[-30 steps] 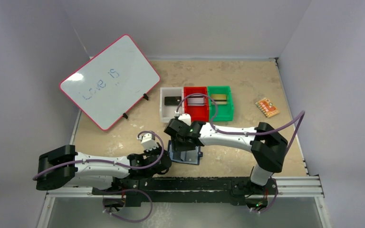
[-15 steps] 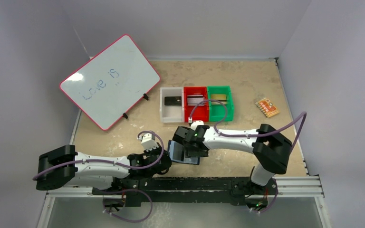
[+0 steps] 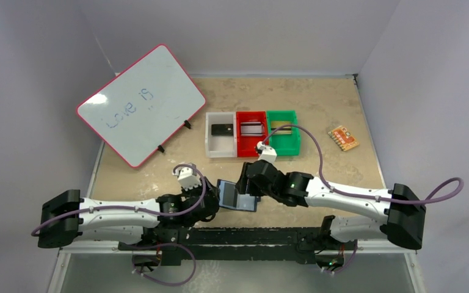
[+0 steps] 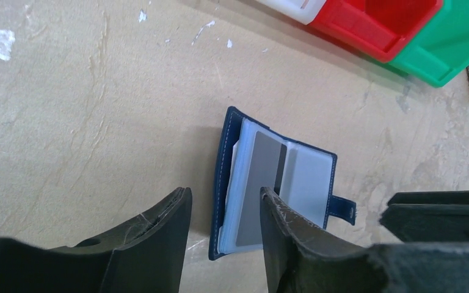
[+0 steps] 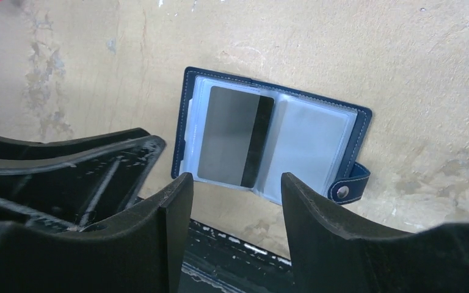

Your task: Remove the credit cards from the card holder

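Note:
The navy card holder (image 3: 236, 197) lies open on the table near the front edge, its pale sleeves up and the snap tab (image 5: 347, 188) at its right. A grey card with a black stripe (image 5: 234, 135) sits in the left sleeve. My left gripper (image 3: 211, 205) is at the holder's left side; in the left wrist view it (image 4: 225, 194) is open, and the holder's left cover (image 4: 222, 171) shows in the gap, not pinched. My right gripper (image 3: 248, 187) hovers over the holder's right half; in the right wrist view it (image 5: 237, 178) stands open and empty.
White (image 3: 209, 141), red (image 3: 251, 148) and green (image 3: 295, 139) bins stand in a row behind the holder, each with a card inside. A tilted whiteboard (image 3: 140, 104) stands at the back left. An orange patterned piece (image 3: 343, 138) lies at the right.
My left gripper has opened and risen a little at the holder's left edge. The right arm has swung its elbow out to the right and dropped low, its gripper shifting right over the holder.

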Motion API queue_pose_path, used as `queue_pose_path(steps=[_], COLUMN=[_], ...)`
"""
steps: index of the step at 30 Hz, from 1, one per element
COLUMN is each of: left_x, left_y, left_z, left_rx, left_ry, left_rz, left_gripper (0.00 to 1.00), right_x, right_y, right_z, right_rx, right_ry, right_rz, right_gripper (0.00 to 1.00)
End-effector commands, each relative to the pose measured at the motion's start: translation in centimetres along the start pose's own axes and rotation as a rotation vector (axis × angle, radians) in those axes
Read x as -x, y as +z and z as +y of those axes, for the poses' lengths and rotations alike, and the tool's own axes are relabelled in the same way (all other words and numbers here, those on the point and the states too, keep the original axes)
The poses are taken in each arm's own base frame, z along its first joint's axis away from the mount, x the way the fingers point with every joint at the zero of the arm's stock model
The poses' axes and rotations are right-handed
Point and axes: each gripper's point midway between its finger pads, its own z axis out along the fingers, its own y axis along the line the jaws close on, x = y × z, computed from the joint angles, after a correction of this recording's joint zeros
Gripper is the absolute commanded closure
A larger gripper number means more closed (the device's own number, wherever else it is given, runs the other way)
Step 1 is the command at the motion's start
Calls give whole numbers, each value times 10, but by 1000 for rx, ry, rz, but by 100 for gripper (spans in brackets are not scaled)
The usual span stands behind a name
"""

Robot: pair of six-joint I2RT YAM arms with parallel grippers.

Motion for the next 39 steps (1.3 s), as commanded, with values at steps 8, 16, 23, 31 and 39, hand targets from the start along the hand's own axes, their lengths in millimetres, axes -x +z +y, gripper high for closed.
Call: queue_pose_path(steps=[8, 16, 23, 31, 39], left_x=[32, 42, 17, 8, -8], left_y=[-8, 4, 17, 23, 23], left_z=[-22, -27, -31, -27, -27], left_rx=[-7, -85, -145, -199, -234], left_ry=[102, 95, 161, 105, 98], left_rz=[-64, 59, 249, 340, 410], left_gripper=[40, 37, 33, 42, 55], right_x=[12, 24, 18, 10, -4], right_y=[9, 2, 5, 13, 26], right_z=[29, 21, 20, 23, 19], right_rx=[228, 362, 380, 388, 353], right_ry=[85, 176, 194, 218, 208], right_rz=[-62, -85, -38, 0, 58], right_gripper=[41, 37, 1, 16, 31])
